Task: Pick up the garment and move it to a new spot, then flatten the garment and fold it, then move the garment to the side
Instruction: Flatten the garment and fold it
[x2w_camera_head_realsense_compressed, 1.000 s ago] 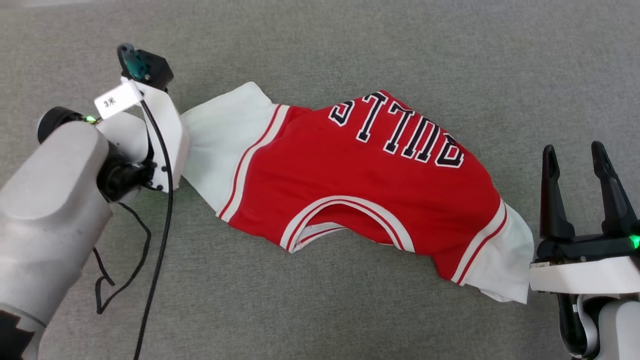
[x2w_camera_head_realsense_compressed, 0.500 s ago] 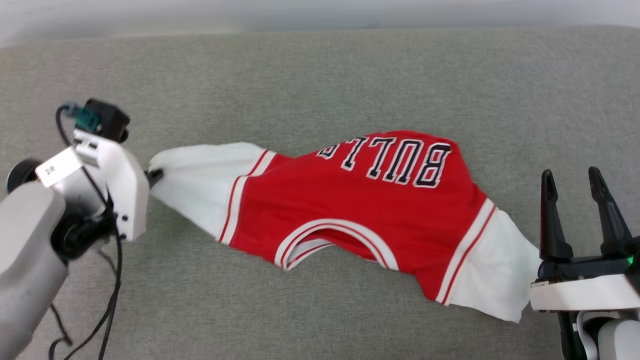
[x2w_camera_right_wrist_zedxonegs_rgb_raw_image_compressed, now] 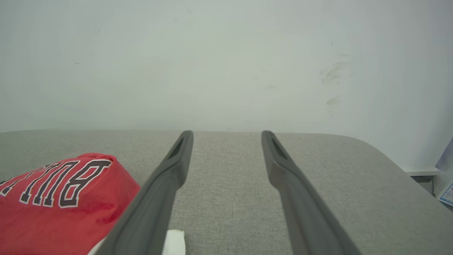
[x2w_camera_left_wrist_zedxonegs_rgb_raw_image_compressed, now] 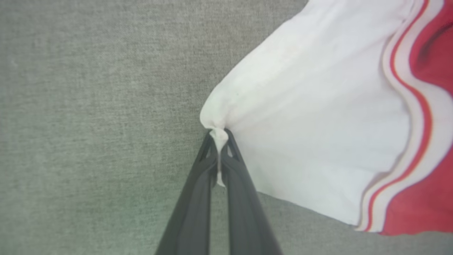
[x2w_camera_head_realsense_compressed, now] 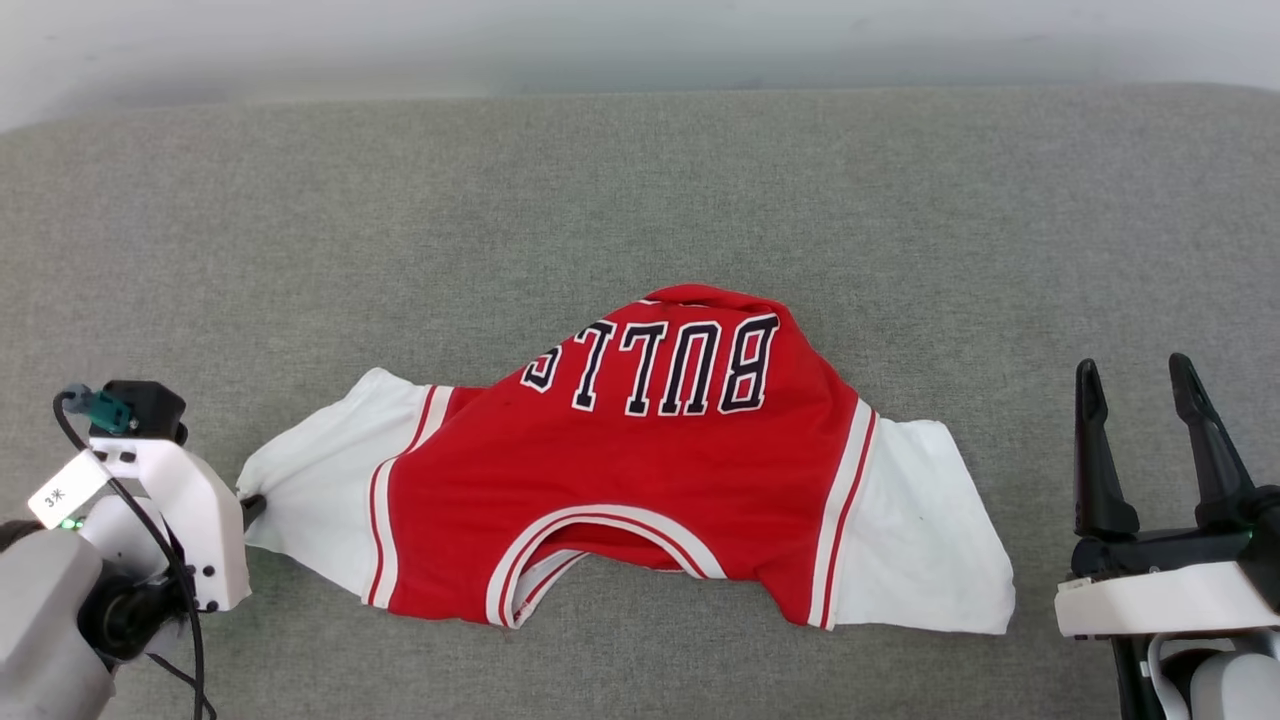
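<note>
Pinching the garment [x2w_camera_head_realsense_compressed: 640, 470] by sleeve edge, left tool [x2w_camera_left_wrist_zedxonegs_rgb_raw_image_compressed: 219, 134]; right tool [x2w_camera_head_realsense_compressed: 1133, 366] spread.

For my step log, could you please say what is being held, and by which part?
The left gripper pinches the garment by the edge of one white sleeve; the right gripper holds nothing.

pad: grey woven fabric pad [x2w_camera_head_realsense_compressed: 640, 200], spanning the head view from 9 to 3 o'clock; far edge rounded, its corner curving away at 3 o'clock in the right wrist view
wall: pale plain wall [x2w_camera_head_realsense_compressed: 640, 40] at 12 o'clock, behind the pad's far edge
marks: faint grey marks [x2w_camera_right_wrist_zedxonegs_rgb_raw_image_compressed: 332, 72] on the wall, at 2 o'clock in the right wrist view
ledge: white ledge [x2w_camera_right_wrist_zedxonegs_rgb_raw_image_compressed: 421, 172] at 4 o'clock, just past the pad's corner
sheet: white-and-blue sheet [x2w_camera_right_wrist_zedxonegs_rgb_raw_image_compressed: 446, 193] beside the ledge; print too small to read
</note>
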{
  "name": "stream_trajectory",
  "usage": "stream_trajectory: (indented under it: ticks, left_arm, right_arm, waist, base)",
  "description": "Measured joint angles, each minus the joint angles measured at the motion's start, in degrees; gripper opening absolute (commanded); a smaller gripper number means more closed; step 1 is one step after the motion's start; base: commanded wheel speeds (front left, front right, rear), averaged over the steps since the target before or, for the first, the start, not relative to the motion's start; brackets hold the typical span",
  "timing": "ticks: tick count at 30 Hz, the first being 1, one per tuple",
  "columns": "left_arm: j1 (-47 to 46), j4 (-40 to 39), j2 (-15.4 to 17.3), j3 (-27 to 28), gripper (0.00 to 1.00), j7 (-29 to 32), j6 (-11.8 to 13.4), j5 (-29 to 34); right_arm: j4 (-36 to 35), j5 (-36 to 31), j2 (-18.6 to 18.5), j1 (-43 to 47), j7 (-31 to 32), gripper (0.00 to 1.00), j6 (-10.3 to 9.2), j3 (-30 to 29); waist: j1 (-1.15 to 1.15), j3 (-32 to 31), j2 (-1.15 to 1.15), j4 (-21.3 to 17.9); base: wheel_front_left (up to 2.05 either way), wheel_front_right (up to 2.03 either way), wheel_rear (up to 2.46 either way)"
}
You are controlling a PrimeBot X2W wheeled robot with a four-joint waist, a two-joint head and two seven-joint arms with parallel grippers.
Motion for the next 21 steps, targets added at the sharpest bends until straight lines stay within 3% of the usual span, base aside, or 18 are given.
stream_trajectory:
  ticks: [1, 2, 3, 5, 13, 21]
  left_arm:
    - [0.14, 0.82, -0.62, 0.08, 0.03, -0.59, -0.03, -0.19]
    - [0.25, 1.46, -1.04, 0.04, 0.64, -1.55, -0.05, -0.08]
    - [0.41, 2.13, -1.41, -0.05, 1.00, -2.88, -0.05, 0.49]
    - [0.59, 3.07, -2.46, -0.19, 1.00, -6.89, 0.25, 2.34]
    - [1.35, 4.15, -6.04, 0.77, 1.00, -27.91, 5.50, 9.62]
    - [5.50, -2.41, -7.20, 2.11, 1.00, -38.27, 12.09, 13.17]
  right_arm:
    - [0.01, -0.02, 0.00, 0.05, 0.00, 1.00, 0.00, -0.10]
    - [0.08, -0.10, 0.00, 0.15, 0.00, 1.00, 0.00, -0.16]
    - [0.15, -0.12, 0.00, 0.31, 0.00, 1.00, 0.00, -0.26]
    - [0.23, -0.62, 0.01, 0.86, 0.00, 1.00, 0.00, -0.63]
    - [-1.58, -4.45, 0.01, 2.03, 0.00, 1.00, 0.00, -3.35]
    - [-5.09, -9.38, -0.60, 0.70, -0.01, 1.00, 0.00, -3.44]
  waist:
    - [0.00, -0.22, 0.00, -0.05]
    - [0.00, -0.49, 0.00, -0.08]
    - [0.00, -0.79, 0.00, -0.08]
    - [0.00, -1.51, 0.00, 0.00]
    - [0.00, -5.62, 0.00, 1.16]
    - [0.00, -8.26, 0.00, 2.72]
  base:
    - [0.00, 0.00, 0.00]
    - [0.00, 0.00, 0.00]
    - [0.00, 0.00, 0.00]
    - [0.00, 0.00, 0.00]
    - [0.00, 0.00, 0.00]
    - [0.00, 0.00, 0.00]
